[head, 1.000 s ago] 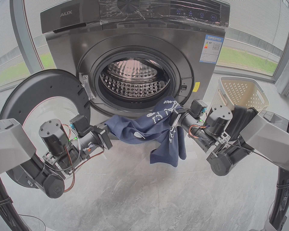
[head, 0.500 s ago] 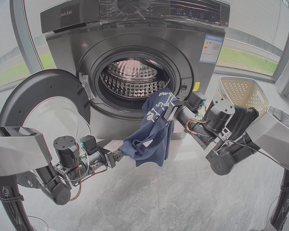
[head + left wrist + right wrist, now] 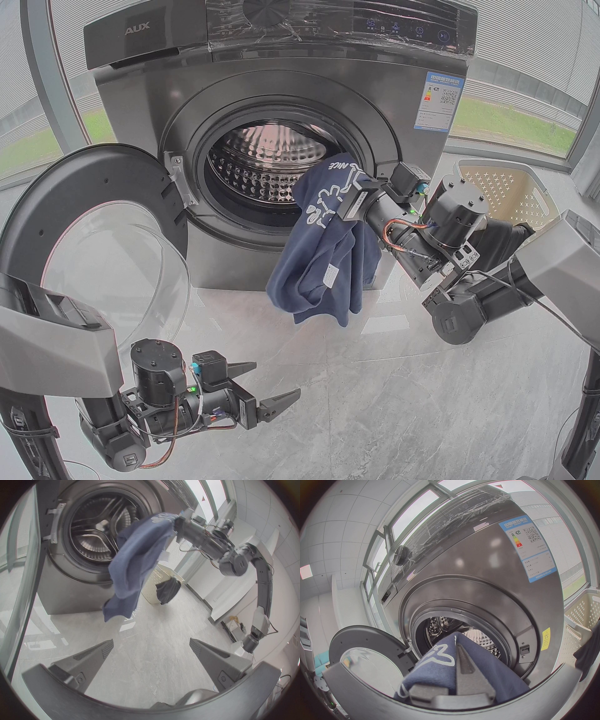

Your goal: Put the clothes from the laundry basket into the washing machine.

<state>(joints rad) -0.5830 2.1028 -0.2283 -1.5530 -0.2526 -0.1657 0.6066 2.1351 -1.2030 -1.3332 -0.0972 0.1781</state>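
A navy blue shirt [image 3: 325, 250] with white print hangs from my right gripper [image 3: 347, 195], which is shut on its upper part just in front of the right rim of the washing machine's drum opening [image 3: 275, 165]. The cloth drapes down toward the floor, outside the drum. In the right wrist view the shirt [image 3: 437, 664] is bunched around one finger [image 3: 465, 664], with the drum [image 3: 440, 627] right behind. My left gripper [image 3: 276, 379] is low above the floor, open and holding nothing. Its fingers [image 3: 93, 658] stand wide apart, with the shirt [image 3: 134, 561] far off.
The machine's round door [image 3: 94, 206] stands swung open on the left. A cream laundry basket [image 3: 506, 187] sits right of the machine with a dark garment [image 3: 500, 240] hanging over its rim. Bare grey floor [image 3: 375, 400] spreads in front.
My left gripper let go of the shirt, opened and dropped down toward the floor. My right gripper raised the shirt from below the door rim up to the drum opening.
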